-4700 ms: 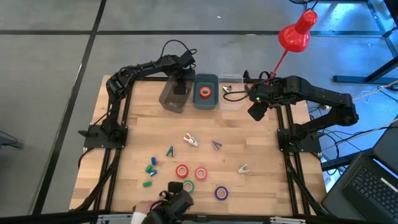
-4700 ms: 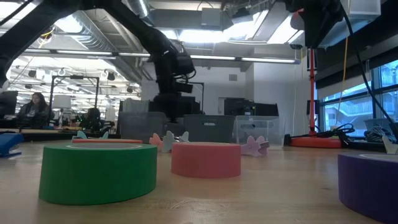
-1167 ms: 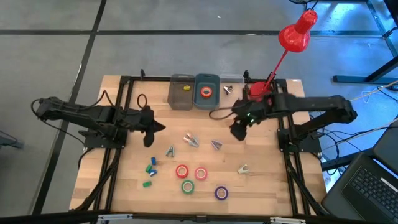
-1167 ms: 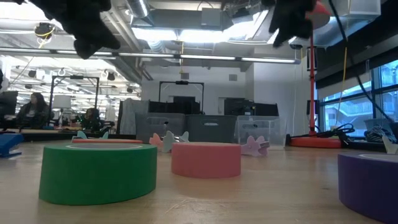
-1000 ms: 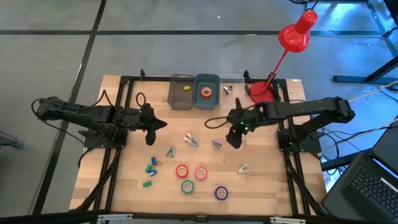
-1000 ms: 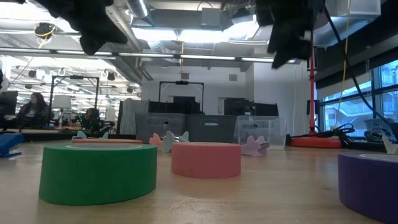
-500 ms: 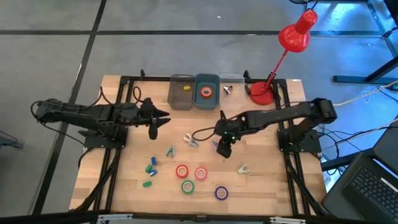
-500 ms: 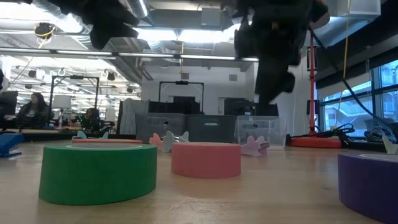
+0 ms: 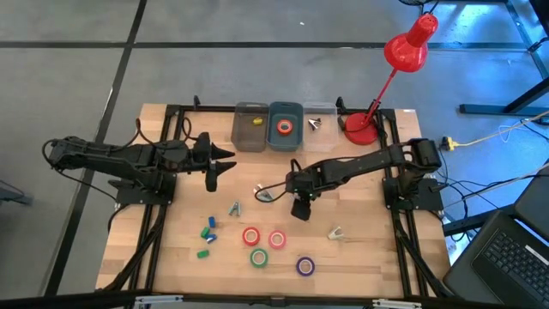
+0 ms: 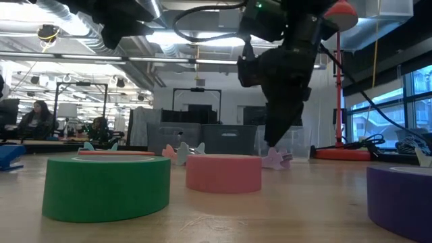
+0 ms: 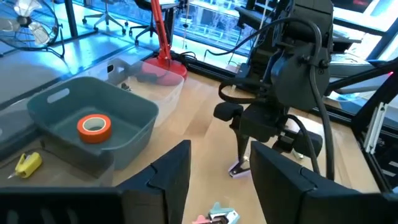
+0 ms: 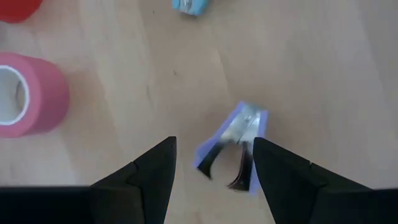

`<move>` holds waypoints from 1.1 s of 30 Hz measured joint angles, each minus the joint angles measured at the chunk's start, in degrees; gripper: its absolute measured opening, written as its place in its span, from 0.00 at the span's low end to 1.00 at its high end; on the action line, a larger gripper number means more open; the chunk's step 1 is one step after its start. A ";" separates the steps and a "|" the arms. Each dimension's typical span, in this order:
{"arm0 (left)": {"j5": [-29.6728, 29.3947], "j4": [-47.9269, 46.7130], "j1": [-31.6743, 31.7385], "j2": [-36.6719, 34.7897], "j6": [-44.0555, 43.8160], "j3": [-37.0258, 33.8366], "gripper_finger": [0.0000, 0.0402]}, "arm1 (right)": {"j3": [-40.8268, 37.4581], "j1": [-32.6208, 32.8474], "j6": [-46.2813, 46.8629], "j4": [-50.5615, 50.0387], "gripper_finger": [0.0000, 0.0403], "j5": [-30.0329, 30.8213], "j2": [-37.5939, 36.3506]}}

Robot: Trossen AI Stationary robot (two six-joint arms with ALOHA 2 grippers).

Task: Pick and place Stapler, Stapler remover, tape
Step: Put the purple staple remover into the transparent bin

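The left gripper (image 9: 225,165) hangs over the left half of the bench (image 9: 369,257), pointing toward the middle, its jaws partly apart with nothing between them. Below it lie small blocky blue and green pieces (image 9: 207,233) and a blue staple remover (image 9: 234,209).

At the far edge stand three bins: a grey bin (image 9: 249,137) with a yellow piece in it, a teal bin (image 9: 285,136) holding an orange tape roll (image 9: 284,128), and a clear bin (image 9: 318,137).

In the middle the right gripper (image 9: 299,206) is low over a purple staple remover (image 12: 234,147). Its jaws stand well apart, one on each side of the remover, and grip nothing. A pale staple remover (image 9: 264,194) lies just to its left.

Toward the near edge sit the loose tape rolls: red (image 9: 250,236), pink (image 9: 277,239), green (image 9: 259,256) and purple (image 9: 304,266). Another pale staple remover (image 9: 334,233) lies to their right.

The step in hand looks like picking up the purple staple remover. The next move would call for lowering the last bit, closing squarely on its narrow body, then carrying it to the clear bin, which appears to hold one already.

Only the right wrist view shows the remover framed by the jaws; from above the gripper hides it. The low view shows the gripper close to the bench behind the pink roll, a height the overhead view cannot give.
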 joint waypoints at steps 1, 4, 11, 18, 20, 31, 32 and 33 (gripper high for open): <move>0.00 -0.11 -0.01 0.00 0.00 0.00 0.39 | 0.00 0.00 -0.33 0.05 0.53 0.67 0.04; 0.00 -0.14 -0.01 0.00 0.03 0.00 0.40 | 0.00 -0.10 -0.85 0.03 0.53 1.20 0.10; -0.06 -0.39 -0.01 0.00 0.94 0.00 0.39 | 0.04 -0.58 -2.43 0.61 0.53 1.15 2.75; -0.07 -0.60 -0.01 0.01 1.05 0.02 0.40 | 0.09 -0.92 -3.08 1.88 0.53 0.94 5.91; -0.07 -0.64 0.00 0.00 1.07 0.02 0.39 | 0.11 -0.92 -2.60 1.87 0.53 1.00 6.05; -0.20 -0.82 -0.02 0.00 1.01 0.02 0.39 | -0.06 -0.85 -1.34 0.20 0.21 -2.43 3.63; -0.20 -0.82 -0.02 0.00 1.01 0.02 0.39 | 0.11 -0.91 -1.08 -0.67 0.21 -2.67 2.66; -0.20 -0.82 -0.02 0.00 1.01 0.02 0.39 | 0.53 -1.11 -1.11 -2.23 0.21 -2.66 1.48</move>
